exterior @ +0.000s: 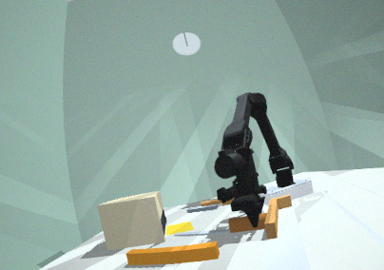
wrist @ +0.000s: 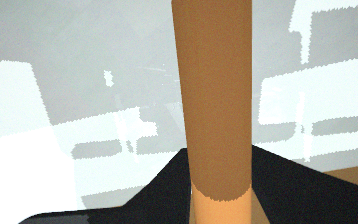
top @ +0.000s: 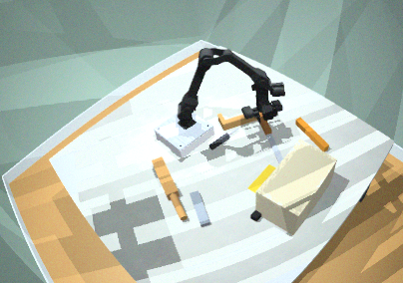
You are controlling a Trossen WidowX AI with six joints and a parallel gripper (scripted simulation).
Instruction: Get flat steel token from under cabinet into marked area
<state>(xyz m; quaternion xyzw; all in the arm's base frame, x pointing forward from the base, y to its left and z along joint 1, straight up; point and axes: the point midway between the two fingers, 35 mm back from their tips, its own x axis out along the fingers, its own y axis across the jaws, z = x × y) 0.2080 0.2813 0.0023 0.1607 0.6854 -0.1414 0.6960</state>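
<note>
My gripper (top: 263, 116) (exterior: 255, 217) (wrist: 214, 152) is shut on the wooden handle (top: 266, 128) (exterior: 240, 224) (wrist: 215, 90) of a tool, low over the table. A thin blue-grey strip (top: 275, 149) (exterior: 200, 233) runs from the handle's far end toward the cream cabinet (top: 294, 184) (exterior: 133, 223). An L-shaped wooden piece (top: 236, 122) (exterior: 272, 220) lies right by the gripper; whether it touches or joins the handle I cannot tell. A yellow patch (top: 261, 178) (exterior: 180, 228) lies in front of the cabinet. The steel token and the vent slots cannot be made out.
An orange bar (top: 312, 134) (exterior: 173, 254) lies beyond the gripper, beside the cabinet. A stepped wooden piece (top: 165, 176) and a grey-blue bar (top: 200, 208) lie on the other side. A small black block (top: 255, 215) is near the cabinet's corner; a short dark piece (top: 219, 141) lies near the arm's base.
</note>
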